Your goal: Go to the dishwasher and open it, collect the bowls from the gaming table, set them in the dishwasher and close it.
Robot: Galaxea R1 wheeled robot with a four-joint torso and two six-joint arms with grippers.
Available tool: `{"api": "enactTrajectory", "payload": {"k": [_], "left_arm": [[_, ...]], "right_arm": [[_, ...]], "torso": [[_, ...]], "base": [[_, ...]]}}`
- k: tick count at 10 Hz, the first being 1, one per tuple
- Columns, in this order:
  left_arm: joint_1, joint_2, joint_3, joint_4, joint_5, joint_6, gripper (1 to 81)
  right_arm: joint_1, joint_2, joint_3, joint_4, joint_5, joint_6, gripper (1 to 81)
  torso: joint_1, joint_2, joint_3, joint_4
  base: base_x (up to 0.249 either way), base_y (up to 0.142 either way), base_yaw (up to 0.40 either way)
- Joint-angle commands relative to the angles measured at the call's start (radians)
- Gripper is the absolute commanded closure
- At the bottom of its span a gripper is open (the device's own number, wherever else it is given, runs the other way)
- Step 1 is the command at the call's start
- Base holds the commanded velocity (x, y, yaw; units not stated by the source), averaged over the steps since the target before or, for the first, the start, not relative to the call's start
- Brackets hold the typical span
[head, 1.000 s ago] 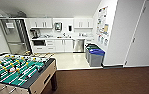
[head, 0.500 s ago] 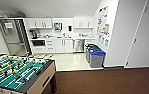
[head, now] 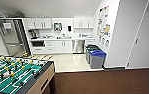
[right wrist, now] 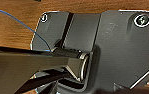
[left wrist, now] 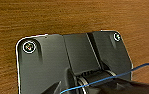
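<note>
Brown carpet (head: 110, 82) is being crossed toward the kitchenette; the dishwasher (head: 78, 46) should be approached squarely, passing the foosball table (head: 15, 75) and bins (head: 97, 59). Gripper states cannot be told.

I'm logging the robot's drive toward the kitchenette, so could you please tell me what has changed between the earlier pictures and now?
Almost nothing visibly changed. The head view shifted only slightly as a whole, which is the camera's motion, not the things'. Nothing was taken hold of or let go. The dishwasher stays shut under the counter, the blue-lidded bins stand beside the wall, and the table-football table remains at the near left on the brown carpet.
</note>
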Motion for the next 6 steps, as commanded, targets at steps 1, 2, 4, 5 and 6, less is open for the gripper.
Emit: {"api": "enactTrajectory", "payload": {"k": [1,2,4,5,6], "left_arm": [[-0.055,-0.001,0.008,0.006,0.050,0.001,1.0],[-0.055,0.001,0.008,0.006,0.050,0.001,1.0],[-0.055,0.001,0.008,0.006,0.050,0.003,1.0],[-0.055,0.002,0.009,0.006,0.050,0.001,1.0],[-0.055,0.004,0.009,0.006,0.050,0.003,1.0]], "right_arm": [[0.040,-0.006,0.008,-0.013,-0.051,-0.003,1.0],[0.040,-0.006,0.008,-0.013,-0.051,-0.003,1.0],[0.040,-0.004,0.008,-0.014,-0.051,-0.003,1.0],[0.038,-0.004,0.008,-0.014,-0.051,-0.003,1.0],[0.038,-0.004,0.008,-0.014,-0.051,-0.003,1.0]], "torso": [[0.000,0.000,0.000,0.000],[0.000,0.000,0.000,0.000],[0.000,0.000,0.000,0.000],[0.000,0.000,0.000,0.000],[0.000,0.000,0.000,0.000]], "base": [[0.110,0.000,0.000],[0.110,0.000,0.000],[0.110,0.000,0.000],[0.110,0.000,0.000],[0.112,0.000,0.000]]}}
